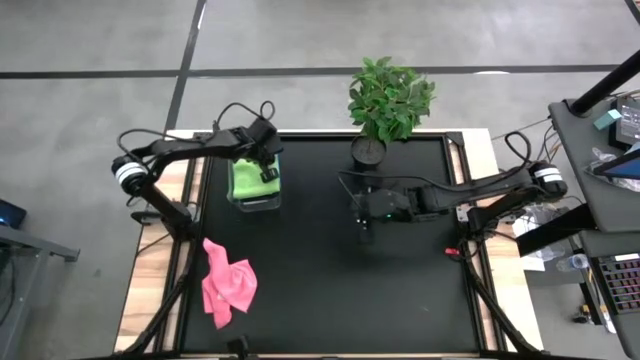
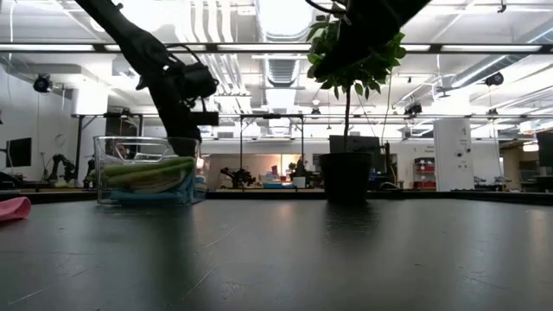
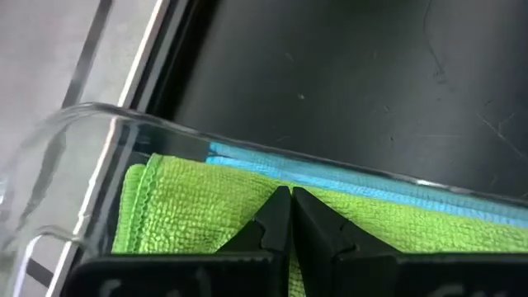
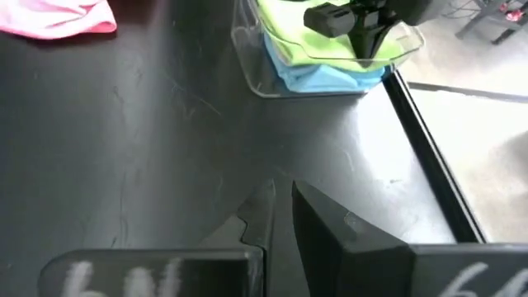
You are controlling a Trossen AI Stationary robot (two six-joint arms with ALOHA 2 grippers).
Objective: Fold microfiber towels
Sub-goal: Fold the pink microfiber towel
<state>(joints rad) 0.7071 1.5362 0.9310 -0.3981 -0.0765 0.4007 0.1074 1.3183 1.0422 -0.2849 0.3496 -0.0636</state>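
A clear bin [image 1: 255,203] stands at the table's far left. In it a folded lime green towel [image 3: 190,206] lies on a folded light blue towel [image 3: 272,169]. My left gripper [image 3: 290,196] is shut. It points down into the bin, with its tips at the green towel's top by the bin's right wall. A crumpled pink towel [image 1: 228,283] lies on the table near the left front. My right gripper [image 4: 280,194] hovers above the bare table middle, aimed at the bin. Its fingers are nearly together and hold nothing. My left gripper reaches into the bin from above, slanting down. Its shut fingertips [image 4: 363,51] stand at the green towel's top surface [image 3: 247,210]. I cannot tell whether they touch the cloth. The towel lies flat on the blue one.
A potted plant [image 1: 388,100] stands at the far edge, right of the bin and just beyond my right gripper. Bare black tabletop [image 1: 330,290] stretches between the pink towel and the right arm. Wooden rails [image 1: 150,290] border the table's sides.
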